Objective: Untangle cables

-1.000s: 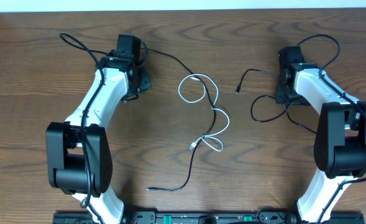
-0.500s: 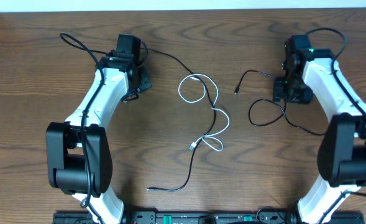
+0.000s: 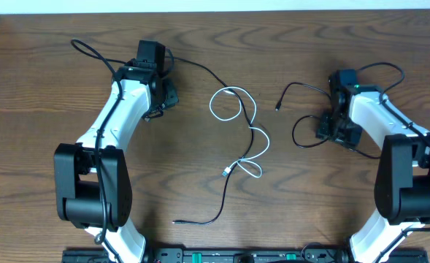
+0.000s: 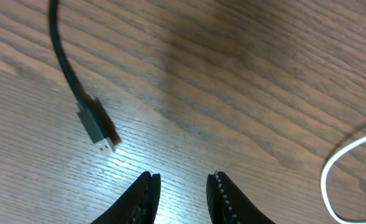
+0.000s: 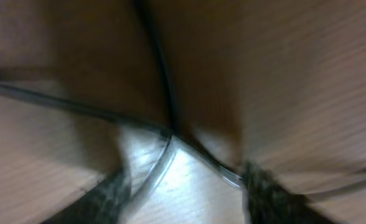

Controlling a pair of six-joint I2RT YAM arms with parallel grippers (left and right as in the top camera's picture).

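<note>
A white cable loops at the table's middle, and a thin black cable crosses it and ends in a plug near the front. Another thin black cable lies at the right, plug end to the left. My right gripper is down at this cable's loop. In the blurred right wrist view its jaws stand open, with black cable just ahead of the tips. My left gripper is open and empty, with a black plug to its left and the white cable to its right.
Thicker black wires run along both arms at the back left and back right. The table's far edge meets a white wall. The arm bases stand at the front corners.
My right gripper has swung back and then come forward and a little left, down at the loop of the right black cable. The left arm and the middle cables have not moved.
</note>
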